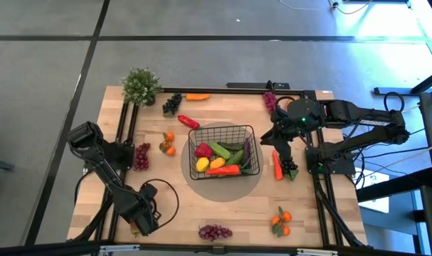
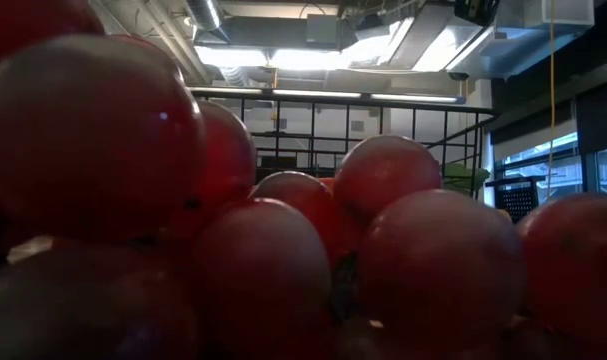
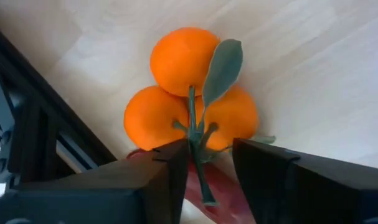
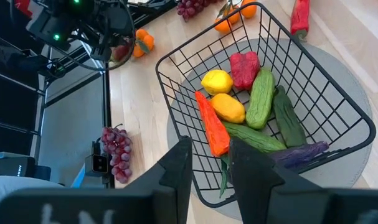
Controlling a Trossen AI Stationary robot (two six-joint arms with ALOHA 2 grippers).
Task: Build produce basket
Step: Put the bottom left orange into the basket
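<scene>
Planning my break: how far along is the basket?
Partly filled: the basket holds lemons, cucumbers, a carrot. In hand: left gripper is at an orange cluster; right gripper hovers open by the basket. Left: grapes, oranges, a pepper on the table.

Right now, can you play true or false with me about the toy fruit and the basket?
1. There is a yellow lemon in the basket. True.
2. The leafy plant is inside the basket. False: it stands at a corner of the table, away from the basket.
3. The left gripper is right by a bunch of oranges. True.
4. All the grapes are in the basket. False: a purple bunch lies on the table outside it.
5. Every carrot is in the basket. False: one carrot lies on the table near the plant.
</scene>
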